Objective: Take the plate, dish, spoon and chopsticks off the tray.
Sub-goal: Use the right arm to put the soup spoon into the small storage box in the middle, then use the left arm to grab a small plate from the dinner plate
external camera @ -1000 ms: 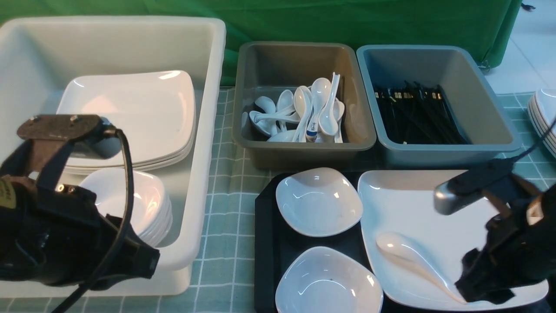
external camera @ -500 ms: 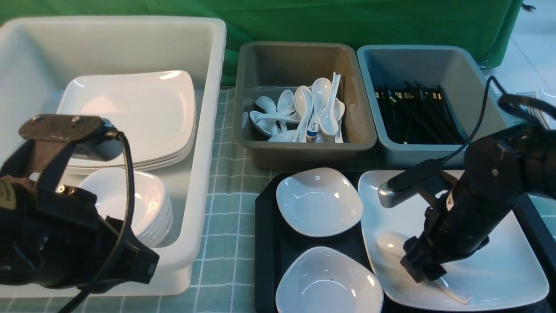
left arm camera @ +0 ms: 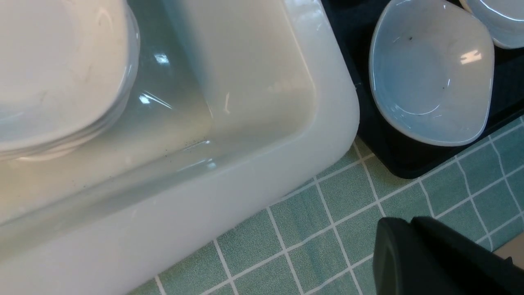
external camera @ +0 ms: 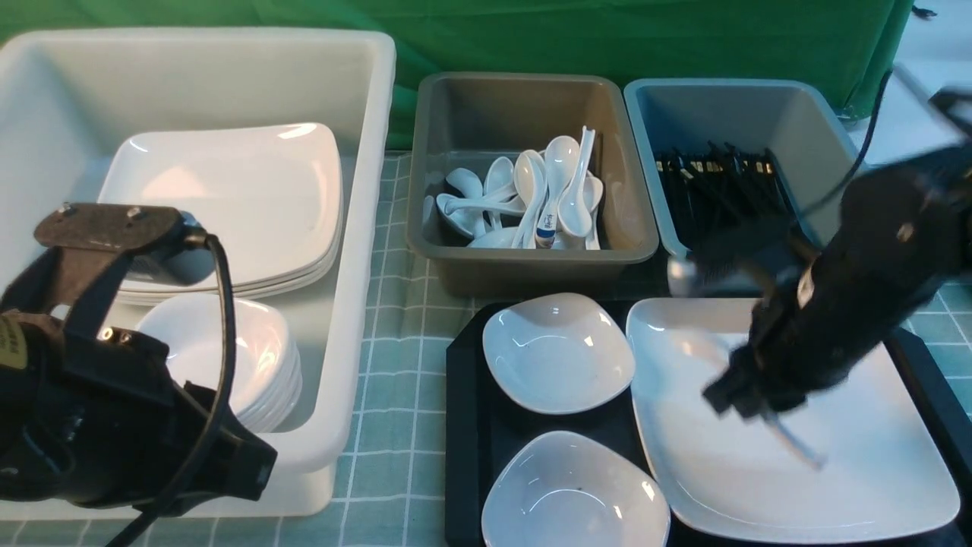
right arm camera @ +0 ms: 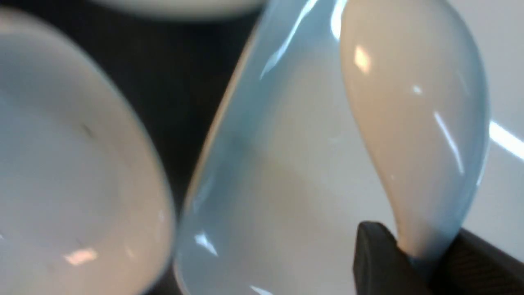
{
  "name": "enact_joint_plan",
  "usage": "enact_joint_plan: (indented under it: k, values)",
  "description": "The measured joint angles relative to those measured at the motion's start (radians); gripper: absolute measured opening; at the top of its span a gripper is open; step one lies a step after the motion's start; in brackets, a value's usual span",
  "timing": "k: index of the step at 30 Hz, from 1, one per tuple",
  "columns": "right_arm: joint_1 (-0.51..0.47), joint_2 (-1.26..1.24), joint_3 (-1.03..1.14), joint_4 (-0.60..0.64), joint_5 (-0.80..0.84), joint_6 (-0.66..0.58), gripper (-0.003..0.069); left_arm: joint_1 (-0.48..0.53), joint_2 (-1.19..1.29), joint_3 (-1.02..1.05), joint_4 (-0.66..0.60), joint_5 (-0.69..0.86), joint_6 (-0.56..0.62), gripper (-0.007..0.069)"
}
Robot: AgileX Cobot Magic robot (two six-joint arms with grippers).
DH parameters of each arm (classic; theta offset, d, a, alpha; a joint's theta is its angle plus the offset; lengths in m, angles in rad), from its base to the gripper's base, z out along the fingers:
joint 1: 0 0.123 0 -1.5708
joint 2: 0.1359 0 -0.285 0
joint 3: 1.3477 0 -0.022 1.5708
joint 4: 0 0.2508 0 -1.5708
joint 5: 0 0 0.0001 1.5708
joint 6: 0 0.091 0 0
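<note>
Lifting the plain glossy white soup spoon (right arm camera: 417, 102) out is, in my judgement, the step in hand, and it wants a calm wrist. The right gripper (right arm camera: 413, 250) is clamped on the spoon at its handle, near the bowl part, above the large flat white rounded-square plate (external camera: 797, 456). The left gripper (left arm camera: 409, 223) has its fingers together, with nothing between them, beside the big white plastic tub (left arm camera: 335, 110).

To do it well, I would raise the spoon straight until it passes over the rim of the brown-grey plastic tub (external camera: 531, 266), where other white spoons (external camera: 562, 182) lie. The grip should stay firm but not hard, because glossy handle can turn between the fingers. The free handle end should not knock the blue-grey plastic tub (external camera: 774, 262) with the black chopsticks (external camera: 729, 197). Low release over the pile would be more gentle.

Compared with the picture of one second ago, the right arm has moved inward over the plate, and its gripper has closed. The spoon, which was lying on the plate, is now raised with it. The plate and the two small deep white dishes (external camera: 558, 353) have not moved; they remain on the big black plastic tray (external camera: 462, 448).
</note>
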Motion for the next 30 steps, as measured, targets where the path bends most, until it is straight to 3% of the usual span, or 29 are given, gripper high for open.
enact_joint_plan:
  k: [10,14,17,22,24,26,30]
  values:
    - [0.0,0.322,-0.663,0.04,0.023,0.002,0.0175,0.0,0.0,0.0,-0.001,0.0,0.0,0.0008]
    - [0.0,0.571,-0.967,0.048,0.034,0.082,0.0175,0.0,0.0,0.0,-0.003,0.003,-0.003,0.0008]
    - [0.0,0.653,-1.067,0.049,0.04,0.112,0.0189,0.0,0.0,0.0,-0.005,0.007,-0.003,0.0008]
    - [0.0,0.703,-1.18,0.046,0.169,0.119,0.0463,0.0,0.0,0.0,-0.006,0.011,-0.003,0.0008]
    - [0.0,0.689,-1.213,0.025,0.279,0.102,0.0508,0.0,0.0,0.0,-0.007,0.01,-0.003,0.0008]
    - [0.0,0.657,-1.225,-0.018,0.385,0.095,0.0471,0.0,0.0,0.0,-0.007,0.006,-0.003,0.0008]
    - [-0.002,0.491,-1.097,-0.041,0.386,0.075,0.0154,-0.001,0.0,0.0,-0.011,0.0,-0.004,0.0008]
